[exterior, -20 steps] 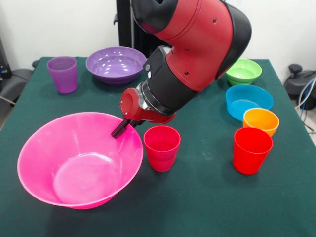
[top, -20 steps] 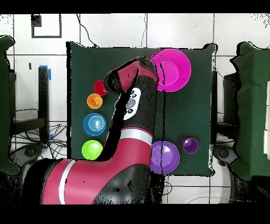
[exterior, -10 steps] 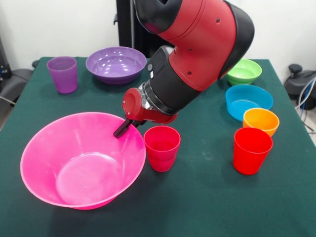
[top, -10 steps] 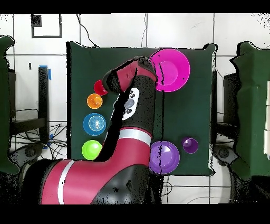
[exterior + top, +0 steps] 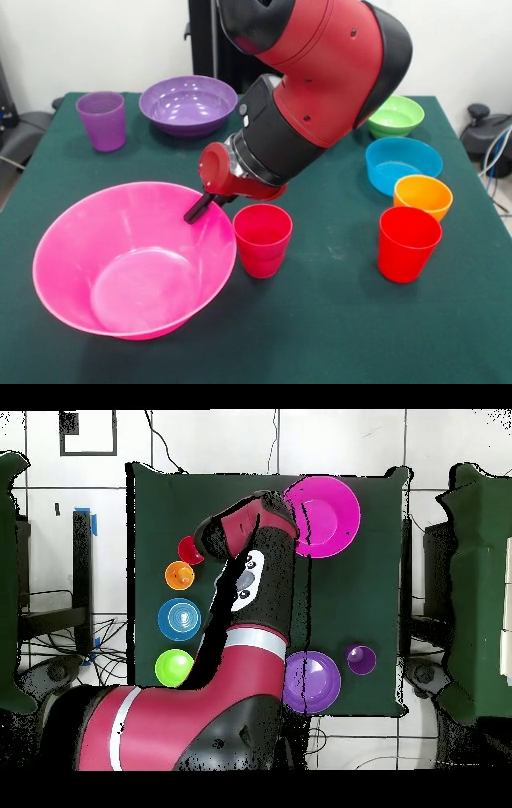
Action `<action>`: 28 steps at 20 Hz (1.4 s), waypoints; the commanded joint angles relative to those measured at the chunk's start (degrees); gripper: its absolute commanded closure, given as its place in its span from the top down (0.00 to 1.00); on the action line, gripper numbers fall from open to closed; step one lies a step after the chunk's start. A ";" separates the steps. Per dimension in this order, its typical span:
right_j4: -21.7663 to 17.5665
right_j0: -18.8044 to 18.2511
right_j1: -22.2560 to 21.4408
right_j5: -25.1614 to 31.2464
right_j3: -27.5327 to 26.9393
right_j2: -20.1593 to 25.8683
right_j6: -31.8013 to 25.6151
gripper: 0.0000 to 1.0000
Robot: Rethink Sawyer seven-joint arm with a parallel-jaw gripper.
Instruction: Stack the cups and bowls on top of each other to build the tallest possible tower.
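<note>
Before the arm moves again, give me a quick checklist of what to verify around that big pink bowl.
1. Claw at the pink bowl's far rim: ok.
2. Claw open or shut on the rim: shut.
3. Pink bowl empty, ready as a base: ok.
4. Magenta cup clear of the bowl: not ok, it stands right beside the rim.
5. Purple bowl upright and unobstructed: ok.
6. Stacking begun: not ok, nothing is nested.

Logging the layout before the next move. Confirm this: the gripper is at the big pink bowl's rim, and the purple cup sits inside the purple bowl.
One part is wrong. The purple cup stands on the table beside the purple bowl, not inside it, as the front view shows. The gripper is at the big pink bowl's rim, as stated.
</note>
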 commanded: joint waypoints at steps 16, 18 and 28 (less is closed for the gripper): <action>-5.95 0.32 -0.30 3.11 -2.41 5.41 -21.13 0.00; -6.07 0.43 0.12 3.63 -2.96 5.66 -20.98 0.00; -6.45 0.69 1.43 4.69 -4.85 5.79 -20.30 0.00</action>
